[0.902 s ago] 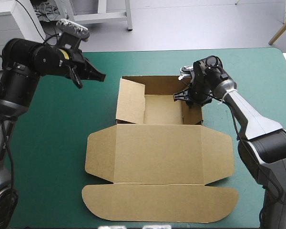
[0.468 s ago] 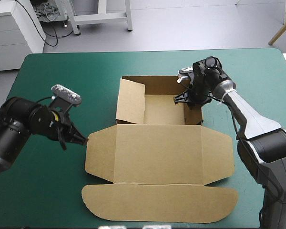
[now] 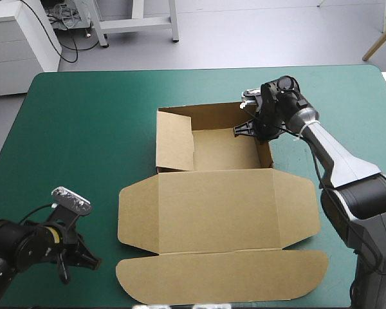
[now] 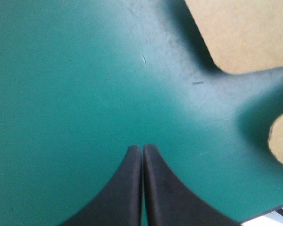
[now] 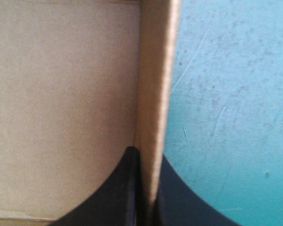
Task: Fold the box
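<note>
box [image 3: 212, 206]: mid-frame on the table [image 3: 83, 129]; tray above, lid flat below, its long axis running left-right.
right end effector [image 3: 260, 132]: I have it clamped on the tray's right wall.
left end effector [image 3: 93, 262]: lower left of the frame, pinched together and empty. The lid's left flap lies to its right, so I judge this arm nearer.

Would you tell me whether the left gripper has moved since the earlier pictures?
Yes: the left gripper swung along the table to its near edge, left of the box.
</note>
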